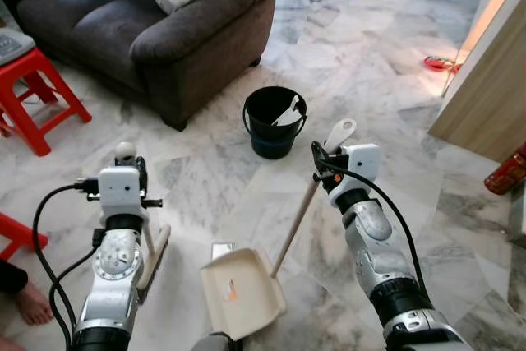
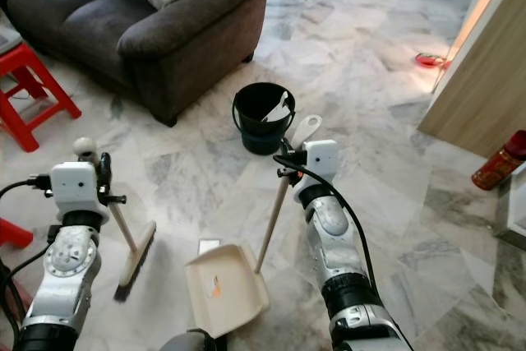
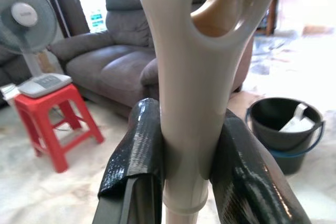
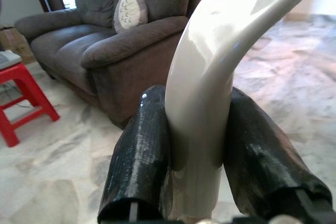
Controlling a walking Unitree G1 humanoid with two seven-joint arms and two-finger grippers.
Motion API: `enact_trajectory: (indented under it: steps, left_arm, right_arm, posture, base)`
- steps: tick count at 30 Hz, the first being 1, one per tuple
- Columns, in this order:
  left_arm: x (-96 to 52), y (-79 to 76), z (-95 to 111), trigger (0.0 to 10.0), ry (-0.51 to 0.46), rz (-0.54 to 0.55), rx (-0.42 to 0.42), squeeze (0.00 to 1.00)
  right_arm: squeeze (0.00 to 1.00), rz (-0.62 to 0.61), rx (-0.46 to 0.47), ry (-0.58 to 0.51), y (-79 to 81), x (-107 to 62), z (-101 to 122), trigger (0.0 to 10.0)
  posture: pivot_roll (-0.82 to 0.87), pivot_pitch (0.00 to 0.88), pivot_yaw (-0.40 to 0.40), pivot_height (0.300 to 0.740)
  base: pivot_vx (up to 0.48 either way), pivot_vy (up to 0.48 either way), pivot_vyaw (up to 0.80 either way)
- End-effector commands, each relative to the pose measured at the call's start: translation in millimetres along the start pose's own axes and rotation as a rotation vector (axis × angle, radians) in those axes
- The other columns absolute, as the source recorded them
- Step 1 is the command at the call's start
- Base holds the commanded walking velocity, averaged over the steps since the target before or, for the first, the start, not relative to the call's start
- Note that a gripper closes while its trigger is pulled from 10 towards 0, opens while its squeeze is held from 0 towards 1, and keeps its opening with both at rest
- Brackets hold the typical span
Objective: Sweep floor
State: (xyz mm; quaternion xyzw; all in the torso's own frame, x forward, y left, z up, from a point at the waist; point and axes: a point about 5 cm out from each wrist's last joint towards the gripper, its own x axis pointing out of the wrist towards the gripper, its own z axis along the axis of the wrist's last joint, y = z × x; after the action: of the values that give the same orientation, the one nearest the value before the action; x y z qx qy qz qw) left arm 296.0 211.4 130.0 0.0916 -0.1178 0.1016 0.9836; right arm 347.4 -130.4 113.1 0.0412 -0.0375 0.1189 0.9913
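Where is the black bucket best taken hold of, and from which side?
The black bucket stands upright on the marble floor beside the sofa, and its thin bail handle hangs down along the rim. An end effector would likely do best coming from above, pinching the rim wall on the side away from the white item inside.

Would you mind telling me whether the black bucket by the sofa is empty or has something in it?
Not empty. The black bucket stands upright on the marble floor, and a white object leans inside it; what that object is cannot be told.
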Motion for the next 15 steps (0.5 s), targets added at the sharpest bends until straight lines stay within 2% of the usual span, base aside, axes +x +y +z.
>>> enact_trajectory:
  steps: [1, 9, 11, 15]
  left_arm:
    - [4.3, 0.7, 6.6, 10.0, -0.023, 0.009, -0.018, 0.00]
    - [4.3, 0.4, 7.6, 10.0, -0.034, 0.008, -0.006, 0.00]
    - [4.3, 0.4, 7.8, 10.0, -0.035, 0.009, -0.003, 0.00]
    - [3.7, -0.1, 8.2, 10.0, -0.040, 0.001, 0.015, 0.00]
  right_arm:
    - [0.00, -0.002, -0.007, -0.043, -2.3, 3.1, 10.9, 10.0]
    - [0.00, -0.001, -0.006, -0.044, -2.3, 3.5, 11.3, 10.0]
    - [0.00, 0.000, -0.006, -0.044, -2.4, 3.5, 11.4, 10.0]
    - [0.00, -0.009, -0.009, -0.036, -2.3, 3.6, 10.3, 10.0]
  posture:
    - [0.10, 0.118, -0.033, 0.740]
    - [0.10, 0.114, -0.035, 0.740]
    - [0.10, 0.116, -0.037, 0.740]
    - [0.10, 0.118, -0.038, 0.740]
  base:
    - [0.000, 0.480, 0.00]
    - [0.000, 0.463, 0.00]
    - [0.000, 0.262, 0.00]
    - [0.000, 0.000, 0.00]
